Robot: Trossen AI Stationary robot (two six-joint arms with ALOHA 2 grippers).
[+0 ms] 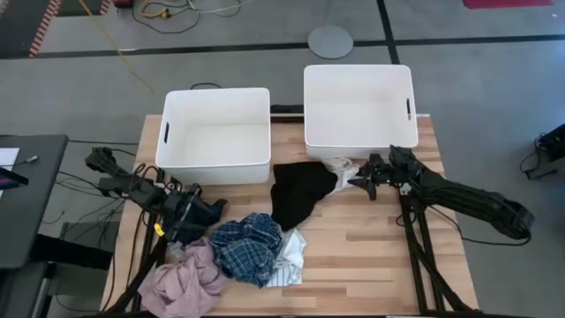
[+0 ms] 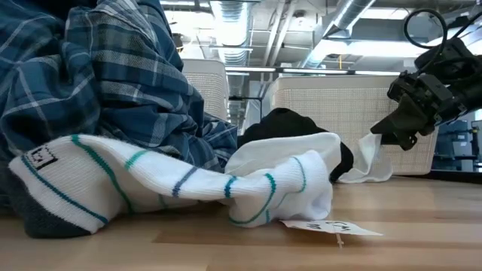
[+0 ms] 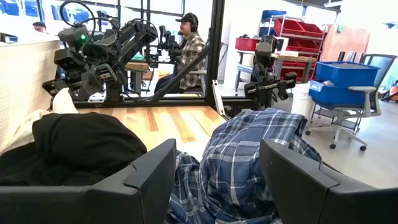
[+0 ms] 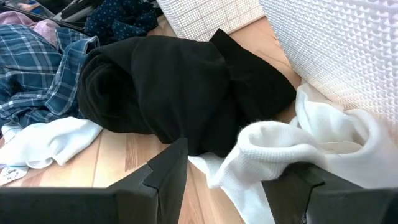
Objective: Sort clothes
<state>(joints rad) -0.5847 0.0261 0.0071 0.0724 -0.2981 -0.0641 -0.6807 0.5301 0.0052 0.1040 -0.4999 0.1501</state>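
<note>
Wooden desk (image 1: 371, 256) carrying two white plastic bins along its far edge: left bin (image 1: 216, 135) and right bin (image 1: 357, 106).

Right tool (image 1: 364, 181) positioned just in front of the right bin, low over the desk, fingers apart. Seen in the right wrist view with a white garment (image 4: 298, 149) bunched between and just ahead of the open fingers (image 4: 165, 180); contact between fingers and fabric not determinable. Same white fabric (image 1: 340, 166) noted in the high view against the right bin's front wall.

Black garment (image 1: 298, 193) lying heaped at desk centre, between the two bins and slightly forward, touching the white garment; also confirmed in the right wrist view (image 4: 168, 93) and in the low view (image 2: 294, 124).

Left tool (image 1: 205, 212) located on the desk's left side, in front of the left bin, fingers wide apart, gripping nothing. In the left wrist view, blue plaid garment (image 3: 249, 162) lying directly between and beyond the fingers (image 3: 143, 180).

Blue plaid garment (image 1: 247, 247) piled near the front of the desk, just beside the left tool. Pink garment (image 1: 184, 281) at the front left corner, touching the plaid. White striped socks (image 1: 290, 256) tucked against the plaid's right side; shown close up in the low view (image 2: 181, 181) with teal and navy stripes.

Dark navy patterned garment (image 4: 121, 15) visible beyond the black one in the right wrist view.

Person (image 3: 186, 50) seated in the room beyond the desk.
</note>
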